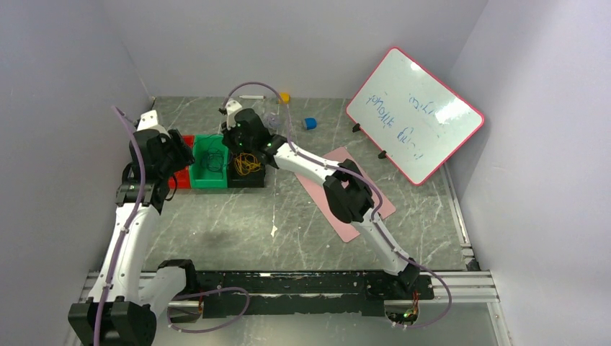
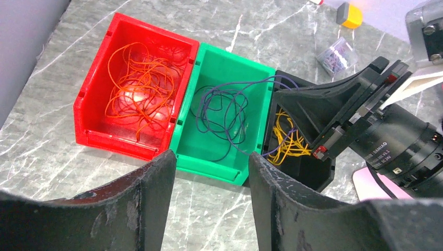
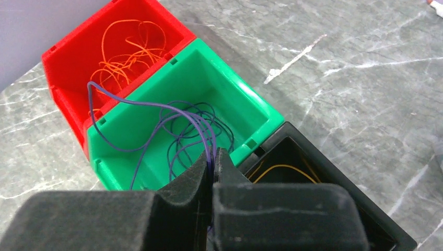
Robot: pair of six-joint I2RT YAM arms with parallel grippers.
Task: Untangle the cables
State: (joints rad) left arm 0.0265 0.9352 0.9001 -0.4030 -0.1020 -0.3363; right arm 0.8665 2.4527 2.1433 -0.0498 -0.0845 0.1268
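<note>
Purple cable [image 3: 205, 133] pinched in my right claw [image 3: 213, 162], fingers closed tight on its strands. Loops trail ahead-left of claw into green bin [image 3: 224, 78], one arc rising over wall shared with red bin [image 3: 68, 57]. Yellow cable [image 3: 282, 167] in black bin [image 3: 345, 183], just right of claw. My left claw [image 2: 210, 157] wide, holding nothing, hovering before green bin. Orange cable [image 2: 138, 83] ahead-left, in red bin.

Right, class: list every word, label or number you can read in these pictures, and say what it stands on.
"DAMIAO": on the right arm's motor; the smaller print beneath it is too small to read.
Blue handwriting on the whiteboard: too blurred to read.
</note>
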